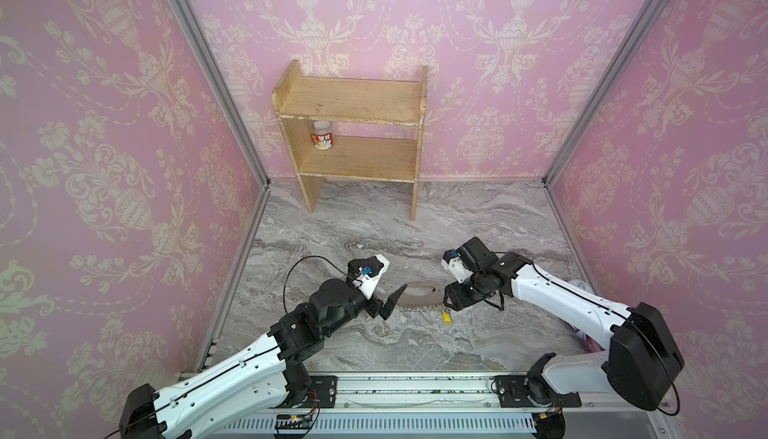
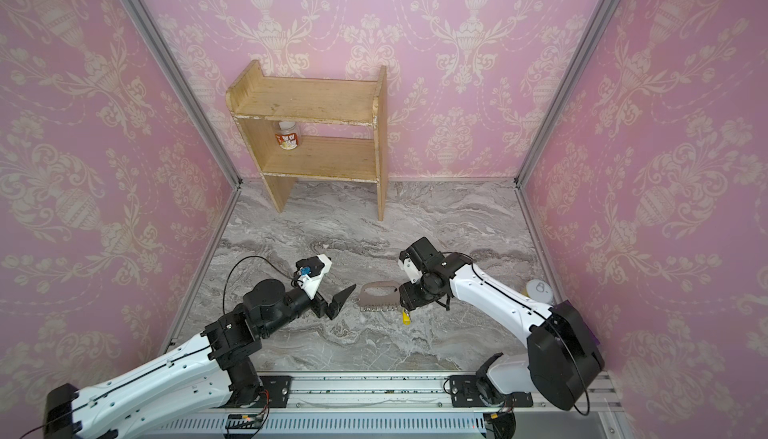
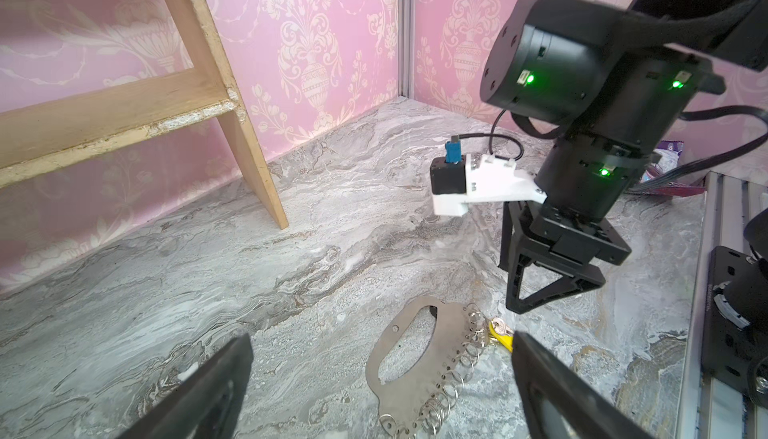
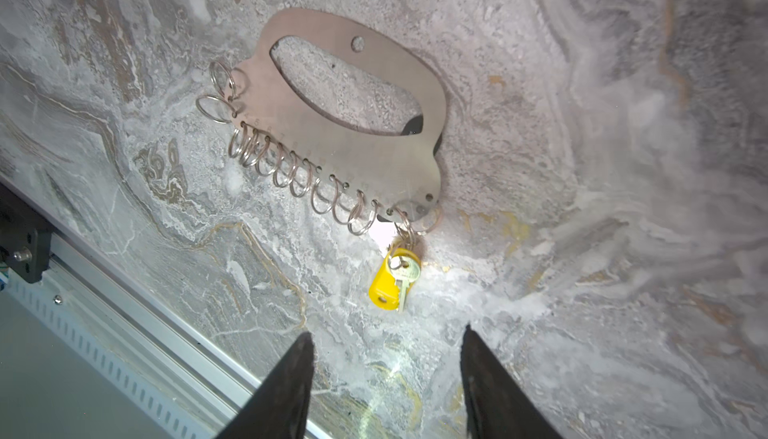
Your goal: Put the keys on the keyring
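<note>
The keyring (image 1: 417,296) (image 2: 376,297) is a flat grey plate with a handle slot, lying on the marble floor between both arms. Several split rings line its straight edge (image 4: 291,171). A yellow key tag (image 4: 388,283) (image 1: 446,317) (image 3: 502,339) with a small metal key hangs from the end ring and rests on the floor. A dark bit (image 4: 415,127) shows under the plate's end; what it is I cannot tell. My right gripper (image 4: 387,330) (image 1: 446,302) hovers open just short of the yellow tag, holding nothing. My left gripper (image 3: 380,335) (image 1: 395,302) is wide open at the plate's other end.
A wooden shelf (image 1: 353,125) stands against the back wall with a small jar (image 1: 321,135) on its lower board. A metal rail (image 1: 415,387) runs along the front edge. A white round object (image 2: 539,289) lies by the right wall behind the right arm.
</note>
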You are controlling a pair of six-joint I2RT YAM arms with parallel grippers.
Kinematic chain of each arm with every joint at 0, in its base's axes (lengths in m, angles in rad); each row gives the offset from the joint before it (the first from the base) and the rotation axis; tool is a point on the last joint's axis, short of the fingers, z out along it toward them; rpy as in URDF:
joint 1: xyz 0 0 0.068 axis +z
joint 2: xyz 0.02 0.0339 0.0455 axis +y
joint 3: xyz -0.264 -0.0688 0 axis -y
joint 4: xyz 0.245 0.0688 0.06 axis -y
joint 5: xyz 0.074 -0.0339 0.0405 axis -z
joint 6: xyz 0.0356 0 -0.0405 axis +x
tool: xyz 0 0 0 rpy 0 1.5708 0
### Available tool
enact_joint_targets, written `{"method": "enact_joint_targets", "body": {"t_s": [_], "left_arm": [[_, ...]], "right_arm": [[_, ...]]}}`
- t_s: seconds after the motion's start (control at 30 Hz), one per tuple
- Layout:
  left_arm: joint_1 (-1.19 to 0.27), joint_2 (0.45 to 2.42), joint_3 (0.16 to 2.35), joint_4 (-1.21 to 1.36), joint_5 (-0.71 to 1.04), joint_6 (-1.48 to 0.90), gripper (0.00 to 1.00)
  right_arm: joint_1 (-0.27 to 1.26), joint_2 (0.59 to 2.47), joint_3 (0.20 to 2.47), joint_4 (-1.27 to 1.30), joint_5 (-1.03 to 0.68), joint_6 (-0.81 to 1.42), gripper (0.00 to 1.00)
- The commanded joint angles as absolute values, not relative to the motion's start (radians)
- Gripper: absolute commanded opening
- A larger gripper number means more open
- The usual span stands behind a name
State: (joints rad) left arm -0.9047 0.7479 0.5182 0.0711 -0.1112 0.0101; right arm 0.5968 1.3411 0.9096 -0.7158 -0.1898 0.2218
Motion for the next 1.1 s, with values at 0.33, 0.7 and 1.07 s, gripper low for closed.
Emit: {"method": "enact_joint_targets", "body": {"t_s": [0.33, 0.7, 1.07], "left_arm": [[-0.781, 0.823, 0.546, 0.026, -0.275, -0.020, 0.99], [-0.485, 0.906, 0.502, 0.152, -0.430, 0.063, 0.99], [-0.255, 1.076, 0.403, 0.430, -0.404, 0.076, 0.99]], "right_arm": [[0.474, 1.141, 0.864, -0.586, -0.064, 0.212, 0.89], [0.339, 1.024, 0.774, -0.375, 0.107, 0.083, 1.00], [0.240, 1.090, 0.615, 0.018, 0.260, -0.021, 1.00]]}}
